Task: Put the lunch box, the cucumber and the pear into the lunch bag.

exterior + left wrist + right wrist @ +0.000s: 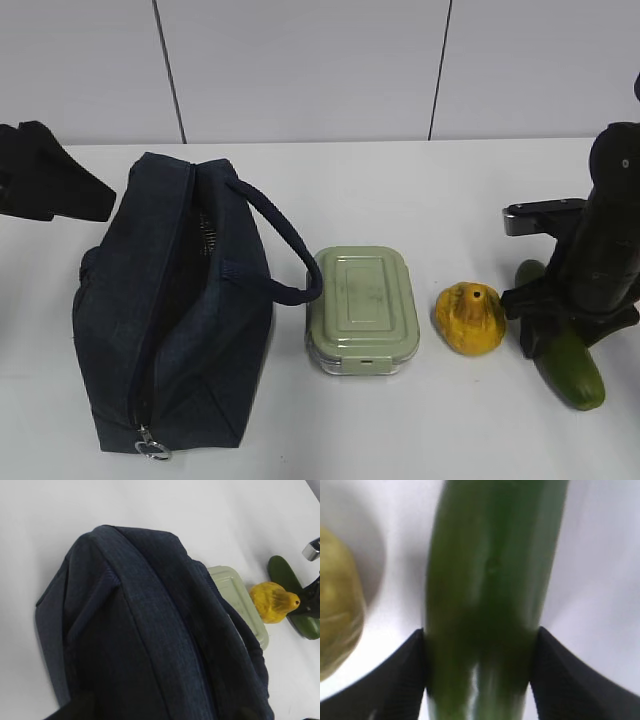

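Note:
The navy lunch bag [170, 310] stands at the left with its loop handle toward the lunch box; its top zipper line runs front to back, with the ring pull [152, 443] at the near end. The bag fills the left wrist view [150, 630]. The sage-lidded lunch box [362, 308] sits beside it, then the yellow pear [470, 317]. The dark-green cucumber [570, 365] lies on the table at the right. My right gripper [558, 325] is down over it, its fingers pressed on both sides of the cucumber [490, 580]. My left gripper [60, 185] hovers open behind the bag's left side.
The white table [420, 190] runs back to a pale panelled wall. In the right wrist view the pear [337, 605] lies just left of the gripped cucumber. In the left wrist view the lunch box [235, 592], pear [272, 602] and cucumber [292, 582] lie beyond the bag.

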### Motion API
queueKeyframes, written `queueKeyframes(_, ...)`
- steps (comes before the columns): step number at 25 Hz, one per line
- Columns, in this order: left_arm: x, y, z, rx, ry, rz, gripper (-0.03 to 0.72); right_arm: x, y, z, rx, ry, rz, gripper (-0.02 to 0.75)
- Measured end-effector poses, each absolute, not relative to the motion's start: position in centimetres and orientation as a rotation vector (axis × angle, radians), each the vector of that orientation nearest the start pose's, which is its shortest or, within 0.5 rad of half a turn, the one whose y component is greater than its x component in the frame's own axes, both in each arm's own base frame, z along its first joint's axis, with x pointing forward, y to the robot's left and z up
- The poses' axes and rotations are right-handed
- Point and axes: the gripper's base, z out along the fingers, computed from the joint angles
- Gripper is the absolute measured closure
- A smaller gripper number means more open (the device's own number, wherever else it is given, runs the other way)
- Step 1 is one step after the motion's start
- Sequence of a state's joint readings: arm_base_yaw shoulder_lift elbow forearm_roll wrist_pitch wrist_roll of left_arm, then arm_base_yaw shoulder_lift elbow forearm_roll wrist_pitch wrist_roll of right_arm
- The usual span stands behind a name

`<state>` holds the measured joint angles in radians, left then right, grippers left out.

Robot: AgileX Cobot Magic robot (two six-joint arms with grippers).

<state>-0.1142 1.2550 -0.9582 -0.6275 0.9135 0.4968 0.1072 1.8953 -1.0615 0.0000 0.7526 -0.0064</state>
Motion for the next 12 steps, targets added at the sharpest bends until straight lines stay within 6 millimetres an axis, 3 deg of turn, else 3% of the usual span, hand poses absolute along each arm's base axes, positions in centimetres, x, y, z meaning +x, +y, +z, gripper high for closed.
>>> queueKeyframes(3, 23.5, -7.0, 30.4, 0.421, 2.501, -0.636, 0.204, 33.1, 3.6, 13.3, -0.164, 3.062, 0.006, 0.335)
queueKeyframes(6, 23.3, -7.0, 30.4, 0.429, 2.511, -0.642, 0.204, 33.1, 3.4, 13.8, -0.104, 3.046, -0.014, 0.335)
queueKeyframes(12, 22.8, -7.1, 30.2, 0.468, 2.561, -0.678, 0.204, 33.1, 3.1, 17.6, -0.112, 2.895, -0.052, 0.335)
